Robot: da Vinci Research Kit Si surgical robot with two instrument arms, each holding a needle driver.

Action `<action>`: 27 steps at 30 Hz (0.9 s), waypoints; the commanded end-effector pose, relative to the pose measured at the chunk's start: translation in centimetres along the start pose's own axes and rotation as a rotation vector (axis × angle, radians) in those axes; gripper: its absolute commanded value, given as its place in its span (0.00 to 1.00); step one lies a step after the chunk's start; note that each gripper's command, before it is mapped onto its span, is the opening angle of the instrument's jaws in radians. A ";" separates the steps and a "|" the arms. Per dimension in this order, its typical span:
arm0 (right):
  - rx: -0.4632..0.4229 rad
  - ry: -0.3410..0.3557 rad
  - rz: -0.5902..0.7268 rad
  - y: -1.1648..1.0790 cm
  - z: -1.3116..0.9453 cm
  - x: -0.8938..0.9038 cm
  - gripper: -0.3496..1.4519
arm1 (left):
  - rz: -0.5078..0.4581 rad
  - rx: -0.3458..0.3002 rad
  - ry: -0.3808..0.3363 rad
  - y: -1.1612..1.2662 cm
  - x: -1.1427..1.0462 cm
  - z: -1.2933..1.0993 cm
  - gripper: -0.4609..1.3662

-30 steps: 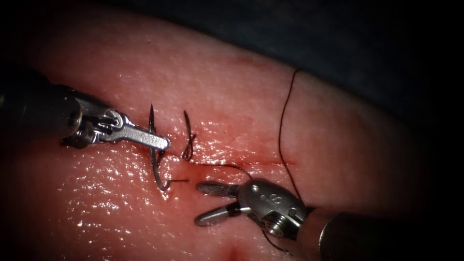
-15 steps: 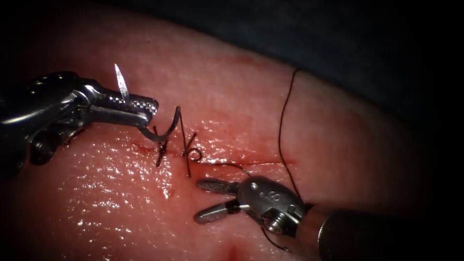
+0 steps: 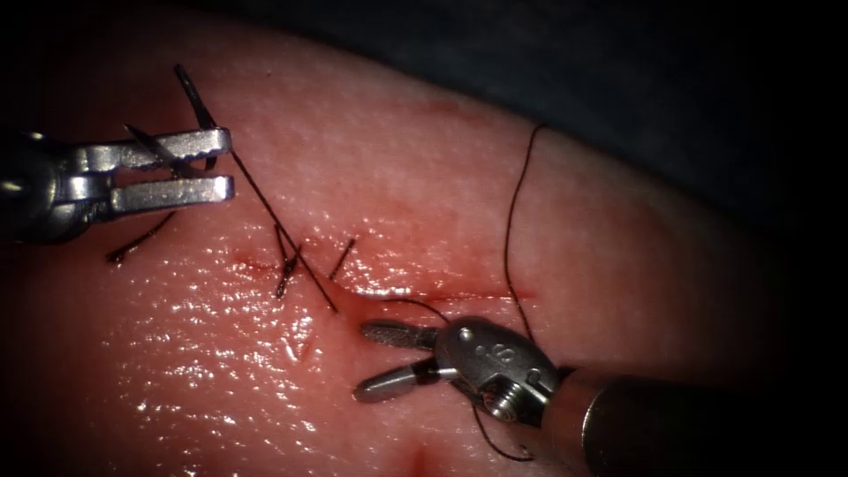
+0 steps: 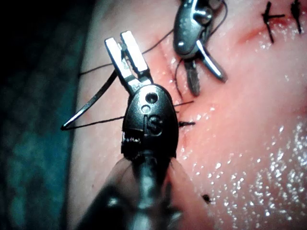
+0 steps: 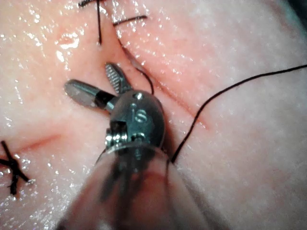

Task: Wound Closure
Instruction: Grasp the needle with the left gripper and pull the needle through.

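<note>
My left tool (image 3: 230, 163) is up at the left, off the tissue (image 3: 574, 265), shut on the curved needle (image 3: 199, 102). The needle is out of the tissue; in the left wrist view it (image 4: 91, 103) arcs away from the jaws (image 4: 119, 39), which grip it near one end. Thread (image 3: 283, 230) runs taut from that tool down to the cut (image 3: 442, 296), entering near two short stitch ends (image 3: 287, 265). My right tool (image 3: 360, 362) lies just below the cut, open and holding nothing, as the right wrist view (image 5: 88, 76) also shows.
A long strand of thread (image 3: 511, 221) curves from the tissue's far edge across the cut and behind the right tool's wrist. Red fluid (image 3: 389, 287) wets the cut. Finished stitches (image 5: 12, 172) sit farther along. Dark cloth (image 3: 618, 71) lies behind the tissue.
The needle was already out, held over the tissue left of the stitch ends with my left tool on it. My left tool turned it and carried it up and left, pulling thread through. The right tool stayed put.
</note>
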 end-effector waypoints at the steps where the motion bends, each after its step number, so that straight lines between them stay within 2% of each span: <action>1: -0.001 0.000 -0.002 0.00 0.01 -0.01 0.67 | 0.015 0.020 -0.004 -0.09 0.03 0.03 0.06; 7: -0.001 0.000 -0.002 0.00 0.01 -0.01 0.67 | 0.009 -0.017 0.030 -0.34 0.20 0.07 0.06; 13: -0.001 0.000 -0.001 -0.01 0.01 0.00 0.66 | 0.002 -0.107 -0.019 -0.58 0.34 0.16 0.06; 18: -0.002 0.001 0.001 -0.02 0.02 0.01 0.66 | 0.001 -0.132 -0.019 -0.74 0.42 0.22 0.06; 24: -0.002 0.001 0.002 -0.03 0.03 0.02 0.66 | 0.004 -0.170 -0.018 -0.65 0.39 0.20 0.06; 27: -0.001 0.001 0.004 -0.04 0.02 0.03 0.67 | -0.037 -0.212 -0.015 -0.41 0.30 0.11 0.06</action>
